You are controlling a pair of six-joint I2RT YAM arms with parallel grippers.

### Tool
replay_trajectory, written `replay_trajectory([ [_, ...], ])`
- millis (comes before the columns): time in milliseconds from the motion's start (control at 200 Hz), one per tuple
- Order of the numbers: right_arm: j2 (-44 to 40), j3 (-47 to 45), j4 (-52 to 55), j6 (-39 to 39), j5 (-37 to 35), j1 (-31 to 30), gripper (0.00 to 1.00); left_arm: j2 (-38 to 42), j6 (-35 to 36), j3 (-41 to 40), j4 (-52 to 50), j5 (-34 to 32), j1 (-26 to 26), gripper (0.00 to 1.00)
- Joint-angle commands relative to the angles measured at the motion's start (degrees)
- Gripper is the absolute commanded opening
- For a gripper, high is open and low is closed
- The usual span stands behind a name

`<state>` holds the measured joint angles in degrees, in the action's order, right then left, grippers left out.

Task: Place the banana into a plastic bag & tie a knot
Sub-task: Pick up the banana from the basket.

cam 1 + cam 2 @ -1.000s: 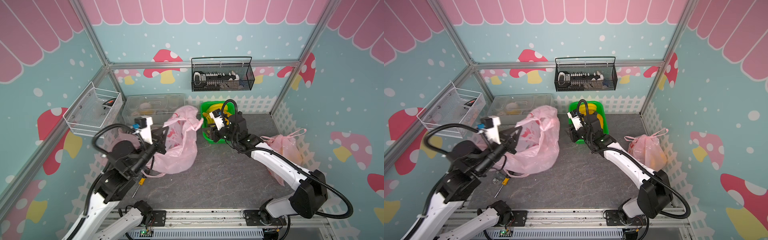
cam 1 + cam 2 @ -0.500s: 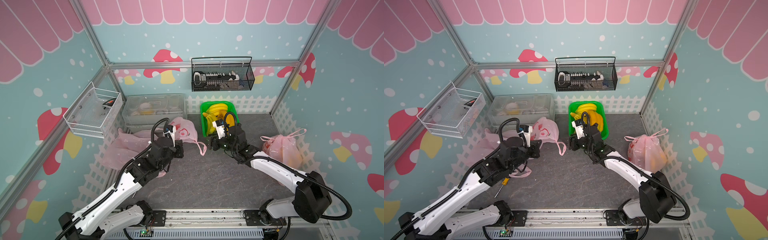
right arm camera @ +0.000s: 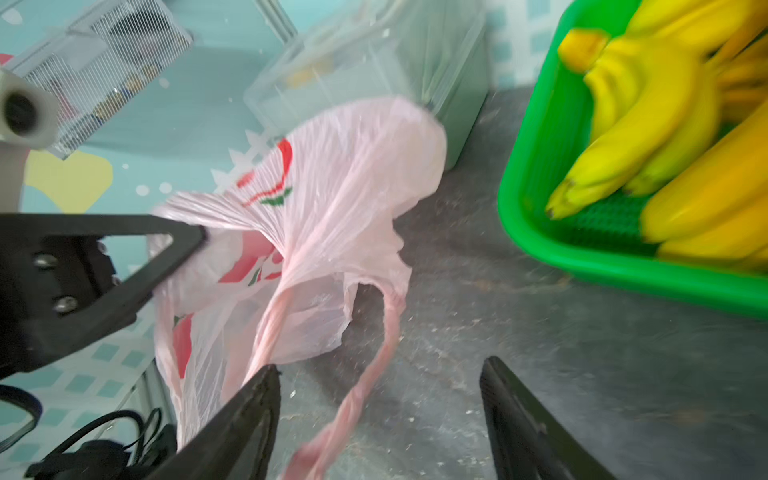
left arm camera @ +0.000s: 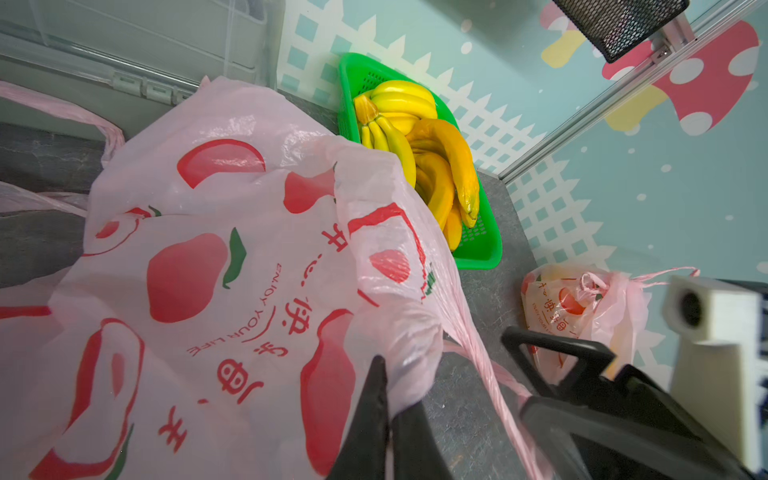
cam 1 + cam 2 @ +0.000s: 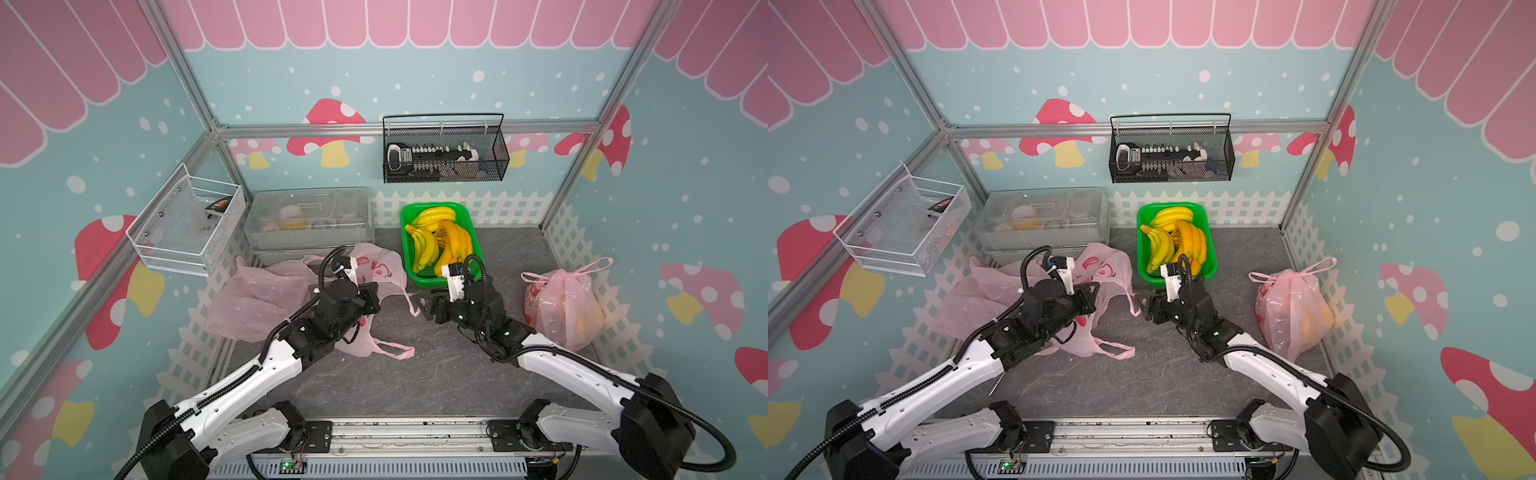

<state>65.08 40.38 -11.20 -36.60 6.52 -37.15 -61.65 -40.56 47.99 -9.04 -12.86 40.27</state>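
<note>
- Plastic bag [image 5: 384,270]: limp, slippery film, just beside green basket [image 5: 422,279]; take by handles
- Bananas [image 5: 436,241]: firm, bruisable, inside basket
- Left gripper [image 4: 388,399]: pinching bag film
- Right gripper [image 3: 380,365]: jaws apart, empty

Basket [image 5: 428,283]: standing at back, centre.
Bananas [image 5: 440,241]: lying in basket.
Bag [image 5: 386,266]: lying left of basket, before box [image 5: 309,216].
Tied bag [image 5: 561,303]: sitting right of basket.

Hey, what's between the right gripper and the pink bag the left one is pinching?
Just a twisted handle of the pink bag, trailing over the grey tabletop toward the open right gripper. The right wrist view shows it.
</note>
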Motion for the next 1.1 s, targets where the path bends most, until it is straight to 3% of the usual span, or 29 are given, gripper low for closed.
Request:
replay_trajectory([
  [0, -1.33, 4.72, 11.35, 6.89, -6.9, 5.59, 0.77, -1.97, -1.16, 1.74, 2.38, -1.0, 0.21, 0.0],
  [85, 4.16, 12.24, 18.67, 10.26, -6.54, 11.69, 0.76, -4.3, -0.59, 4.06, 2.35, -1.2, 0.08, 0.0],
  [305, 22.2, 28.68, 25.43, 17.71, -13.13, 17.72, 0.76, -8.5, 0.03, 9.13, 0.71, -1.32, -0.7, 0.0],
  [595, 41.28, 44.87, 25.77, 26.88, -20.28, 18.51, 0.78, -9.27, -0.31, 9.33, 0.69, 0.04, -1.59, 0.0],
  [846, 54.42, 55.64, 27.68, 29.28, -26.96, 18.51, 0.77, -8.93, -1.1, 7.85, 1.3, 1.32, -2.33, 0.0],
  [911, 56.06, 57.21, 28.08, 29.75, -28.31, 18.51, 0.71, -8.8, -1.28, 7.35, 1.46, 1.32, -2.32, 0.0],
  [1096, 53.51, 54.38, 25.65, 30.2, -28.2, 18.32, 0.36, -8.4, -1.45, 6.43, 1.57, 1.25, -2.77, 0.0],
])
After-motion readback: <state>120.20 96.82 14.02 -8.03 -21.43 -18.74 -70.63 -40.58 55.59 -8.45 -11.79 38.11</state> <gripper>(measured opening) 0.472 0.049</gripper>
